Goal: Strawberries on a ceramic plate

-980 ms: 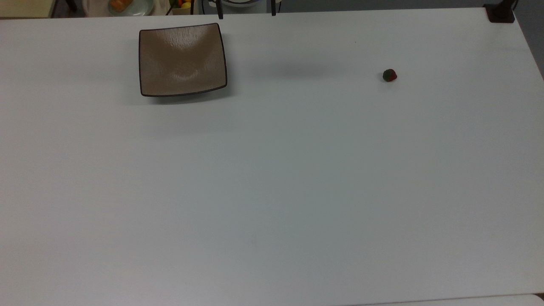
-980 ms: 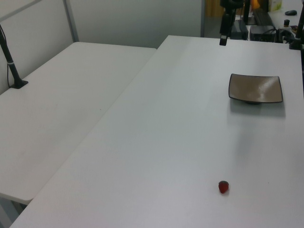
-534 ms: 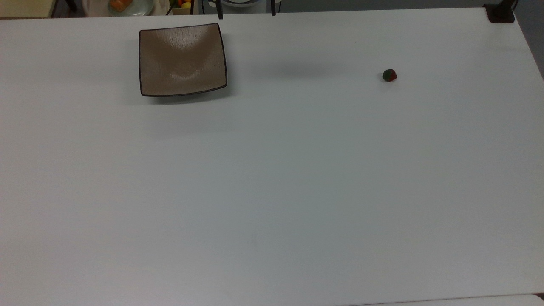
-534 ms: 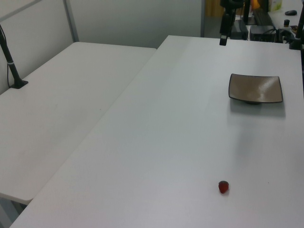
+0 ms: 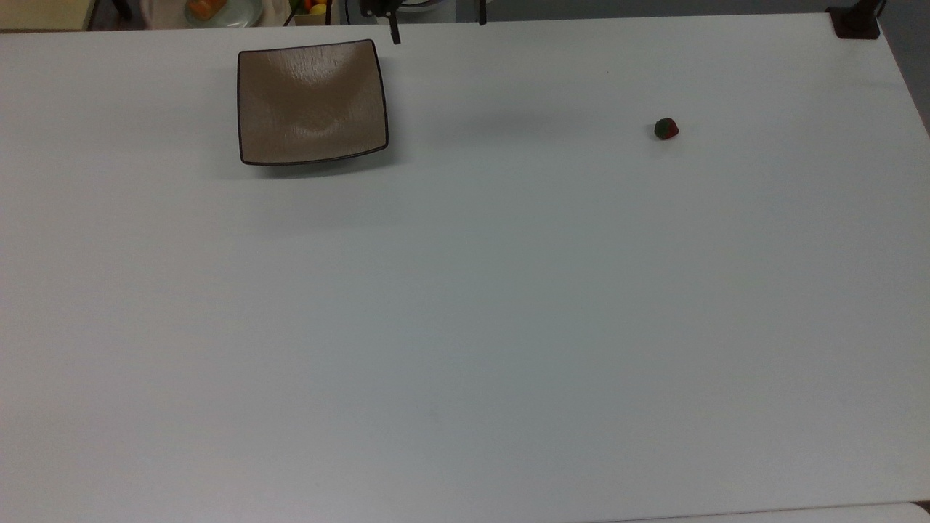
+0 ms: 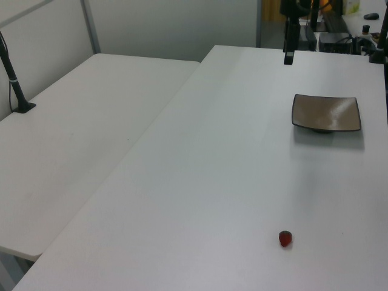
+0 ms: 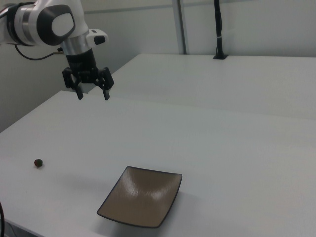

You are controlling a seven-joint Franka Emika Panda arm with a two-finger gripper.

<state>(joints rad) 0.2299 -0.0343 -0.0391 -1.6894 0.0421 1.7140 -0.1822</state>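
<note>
A tiny red strawberry (image 5: 666, 129) with a dark green cap lies alone on the white table, toward the top view's right; it also shows low in the left view (image 6: 285, 238) and at the right view's left edge (image 7: 38, 162). The square tan-brown ceramic plate (image 5: 312, 102) sits bare near the table's far edge (image 6: 327, 113) (image 7: 141, 196). My gripper (image 7: 92, 94) hangs open and holding nothing, well above the table, between plate and strawberry. Its two fingertips (image 5: 395, 38) poke in at the top view's upper edge, just right of the plate. One dark finger (image 6: 289, 57) shows in the left view.
A second white table (image 6: 79, 133) adjoins this one on the left view's left, with a black post (image 6: 15, 85) on it. A black mount (image 5: 856, 22) stands at the top view's upper right corner. A pale round dish (image 5: 211, 10) with orange food lies beyond the table edge.
The gripper has shifted toward the top view's right and slightly lower, its fingertips reaching further into that view. Plate and strawberry have not moved.
</note>
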